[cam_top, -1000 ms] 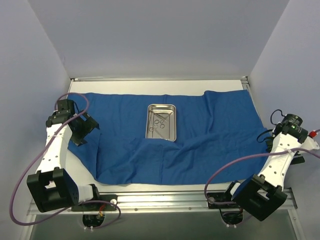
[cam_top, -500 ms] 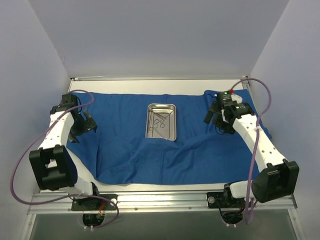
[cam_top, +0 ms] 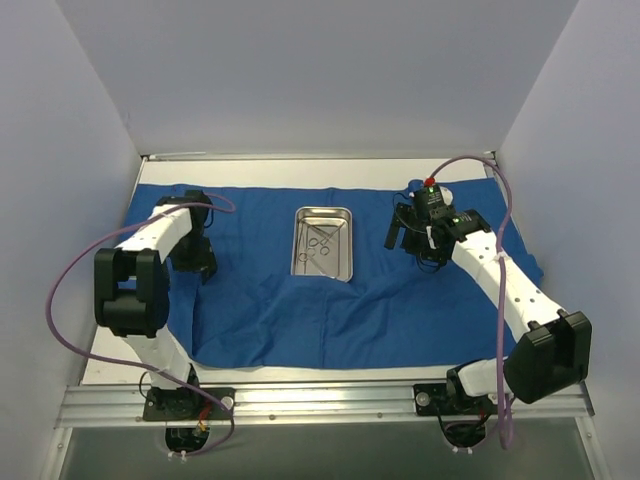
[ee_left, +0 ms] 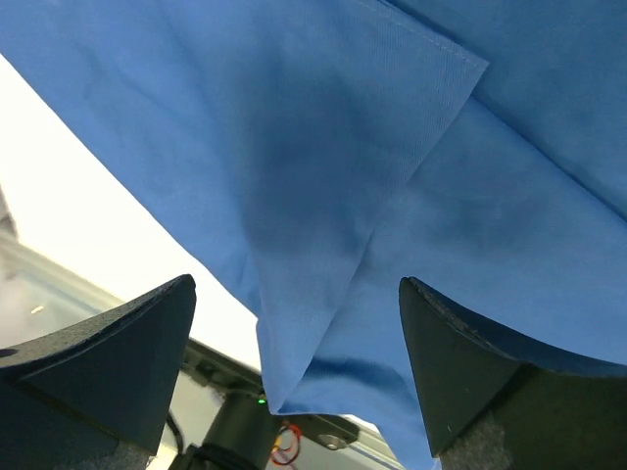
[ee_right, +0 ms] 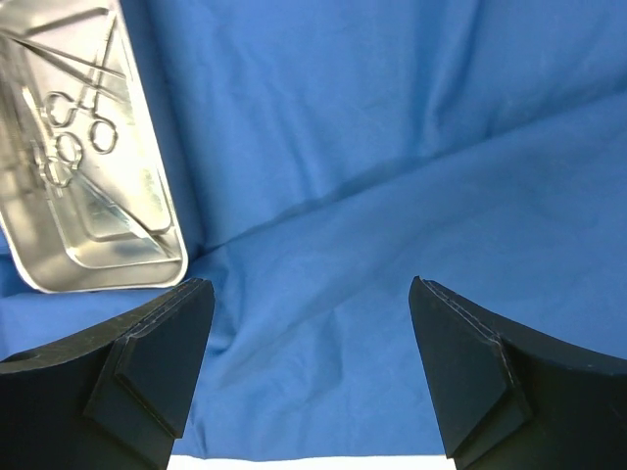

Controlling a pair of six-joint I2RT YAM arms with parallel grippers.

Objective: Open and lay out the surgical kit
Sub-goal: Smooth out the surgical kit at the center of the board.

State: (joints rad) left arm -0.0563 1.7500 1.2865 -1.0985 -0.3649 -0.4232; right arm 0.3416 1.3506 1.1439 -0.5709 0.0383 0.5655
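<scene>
The blue cloth wrap [cam_top: 400,290] lies opened across the white surface [cam_top: 300,172], rumpled in places and with one corner folded over at the left. The steel tray [cam_top: 335,268] sits uncovered at the cloth's middle. The unwrapping looks done; the scissor-like instruments [cam_top: 318,245] are still heaped inside the tray, so laying them out appears to be what remains. The left hand [ee_left: 294,294] hovers over the folded left side of the cloth, fingers apart and holding nothing. The right hand [ee_right: 309,289] hangs just right of the tray, likewise spread and empty. Plain pale walls [cam_top: 320,70] box in the surface on three sides, and a metal rail [cam_top: 320,400] runs along the near edge.
</scene>
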